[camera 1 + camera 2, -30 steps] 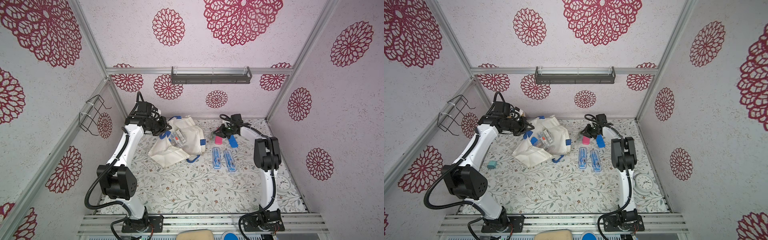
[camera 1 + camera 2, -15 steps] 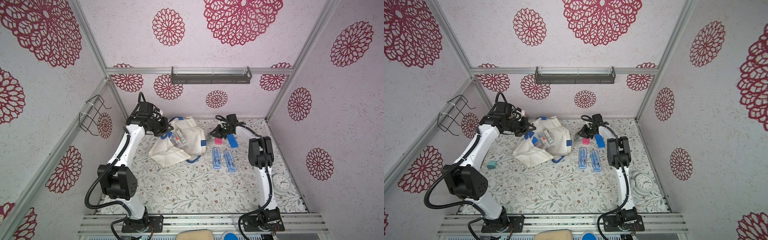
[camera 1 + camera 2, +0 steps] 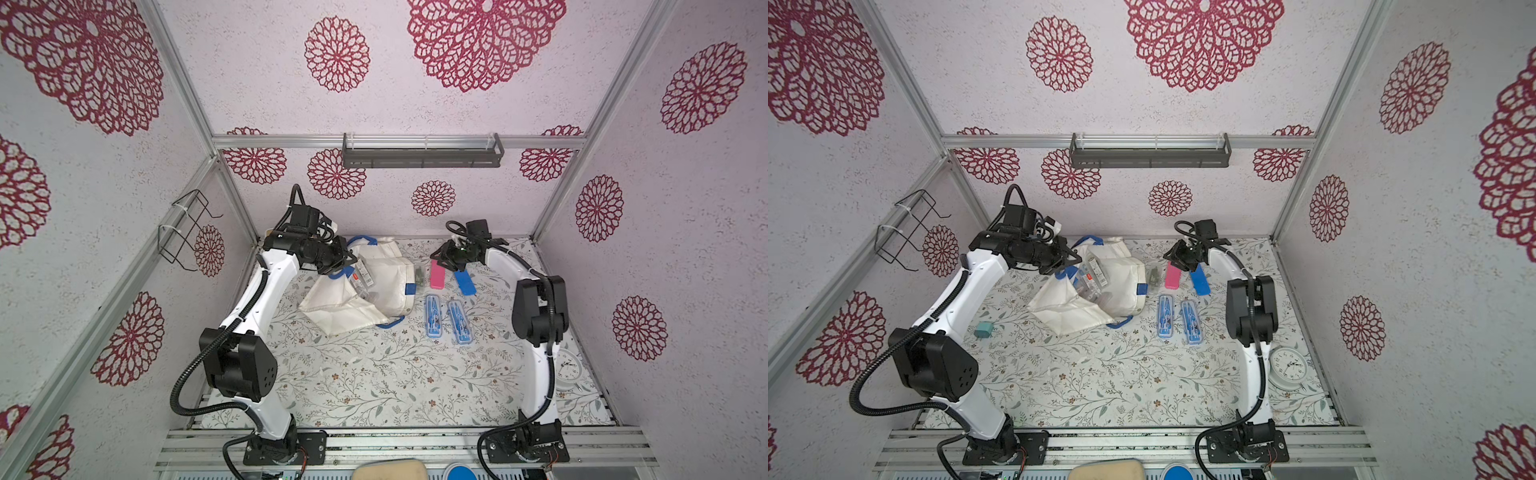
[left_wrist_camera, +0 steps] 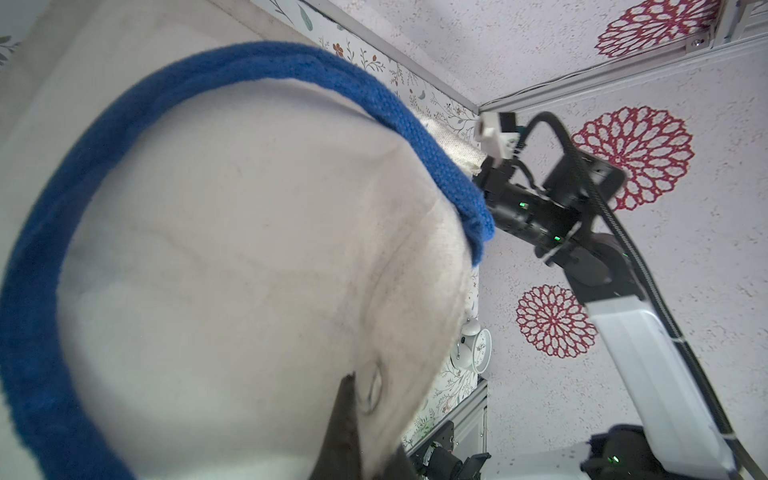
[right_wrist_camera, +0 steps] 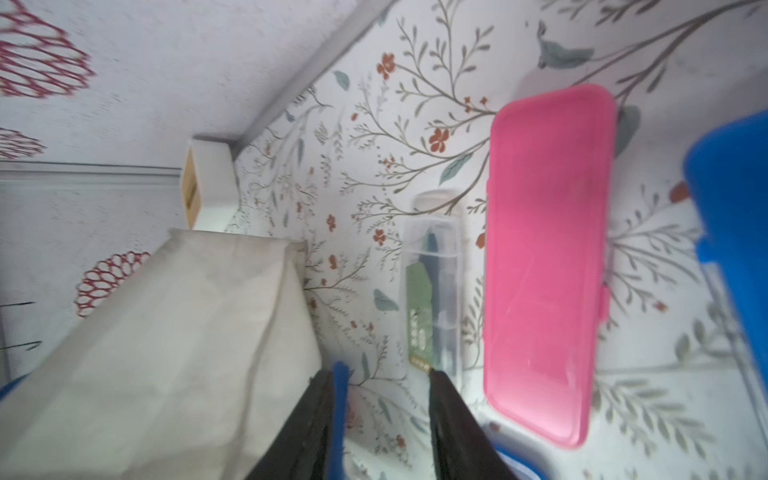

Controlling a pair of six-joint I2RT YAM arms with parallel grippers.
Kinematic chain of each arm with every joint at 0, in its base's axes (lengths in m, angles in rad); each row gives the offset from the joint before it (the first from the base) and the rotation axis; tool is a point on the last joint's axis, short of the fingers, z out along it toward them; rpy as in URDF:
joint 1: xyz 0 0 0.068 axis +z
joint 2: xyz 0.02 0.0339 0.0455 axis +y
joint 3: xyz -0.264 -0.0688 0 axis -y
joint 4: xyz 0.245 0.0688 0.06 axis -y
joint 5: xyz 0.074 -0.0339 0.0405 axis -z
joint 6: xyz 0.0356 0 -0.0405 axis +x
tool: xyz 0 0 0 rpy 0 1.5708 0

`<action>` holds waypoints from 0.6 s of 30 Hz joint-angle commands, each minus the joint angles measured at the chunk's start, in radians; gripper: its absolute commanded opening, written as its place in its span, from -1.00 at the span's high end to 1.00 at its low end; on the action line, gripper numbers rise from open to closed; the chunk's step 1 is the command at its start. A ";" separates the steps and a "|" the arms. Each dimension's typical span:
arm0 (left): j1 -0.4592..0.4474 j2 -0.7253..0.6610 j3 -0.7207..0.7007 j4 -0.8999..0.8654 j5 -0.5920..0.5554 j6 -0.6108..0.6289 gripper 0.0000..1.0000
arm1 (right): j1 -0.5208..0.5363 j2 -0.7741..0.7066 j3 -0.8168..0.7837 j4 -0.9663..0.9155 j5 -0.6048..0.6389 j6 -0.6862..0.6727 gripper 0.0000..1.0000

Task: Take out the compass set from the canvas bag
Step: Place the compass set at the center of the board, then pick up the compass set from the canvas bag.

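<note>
The cream canvas bag (image 3: 365,291) (image 3: 1096,295) lies crumpled at the back left of the table. My left gripper (image 3: 345,259) (image 4: 370,440) is shut on its fabric by the blue handle (image 4: 291,70). A clear packet with a red label (image 3: 360,277) shows in the bag's mouth. Two blue compass set cases (image 3: 432,311) (image 3: 459,316) lie side by side to the right of the bag. My right gripper (image 3: 442,261) (image 5: 382,415) hangs open and empty over the table, between the bag (image 5: 166,353) and a clear case (image 5: 434,291).
A pink case (image 3: 437,275) (image 5: 548,266) and a blue case (image 3: 464,283) lie under the right wrist. A white box with a tan top (image 5: 208,183) stands at the back wall. A clock (image 3: 1288,368) sits front right, and a teal plug (image 3: 983,330) lies beside the left arm.
My right gripper's jaws have spread apart and it has shifted slightly away from the bag. The left gripper keeps its hold on the bag and has barely moved.
</note>
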 commanded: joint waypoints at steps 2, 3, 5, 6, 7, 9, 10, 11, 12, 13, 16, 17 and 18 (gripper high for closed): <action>-0.026 0.005 0.024 0.034 0.002 -0.008 1.00 | 0.066 -0.292 -0.171 0.182 0.043 0.112 0.32; -0.029 0.003 0.024 0.031 -0.006 -0.007 1.00 | 0.091 -0.333 -0.212 0.199 0.058 0.119 0.33; -0.034 0.002 0.025 0.024 -0.026 -0.011 1.00 | 0.162 -0.412 -0.289 0.222 0.086 0.127 0.36; -0.035 0.000 0.025 0.022 -0.035 -0.013 1.00 | 0.195 -0.433 -0.315 0.229 0.090 0.127 0.36; -0.036 -0.001 0.024 0.020 -0.048 -0.016 1.00 | 0.237 -0.448 -0.337 0.233 0.081 0.125 0.36; -0.038 -0.003 0.027 0.018 -0.065 -0.023 1.00 | 0.316 -0.451 -0.352 0.196 0.070 0.101 0.42; -0.039 -0.004 0.029 0.017 -0.073 -0.028 1.00 | 0.354 -0.450 -0.361 0.179 0.066 0.075 0.43; -0.039 -0.006 0.030 0.020 -0.081 -0.031 1.00 | 0.392 -0.445 -0.372 0.160 0.065 0.057 0.43; -0.040 -0.008 0.030 0.022 -0.087 -0.034 1.00 | 0.418 -0.441 -0.387 0.155 0.057 0.047 0.44; -0.041 -0.011 0.036 0.025 -0.094 -0.037 1.00 | 0.441 -0.433 -0.405 0.160 0.036 0.043 0.44; -0.041 -0.014 0.050 0.027 -0.117 -0.042 1.00 | 0.495 -0.397 -0.429 0.175 -0.033 0.038 0.45; -0.041 -0.014 0.058 0.027 -0.121 -0.041 1.00 | 0.511 -0.373 -0.418 0.172 -0.065 0.033 0.46; -0.041 -0.012 0.066 0.025 -0.127 -0.041 1.00 | 0.525 -0.350 -0.398 0.157 -0.087 0.026 0.48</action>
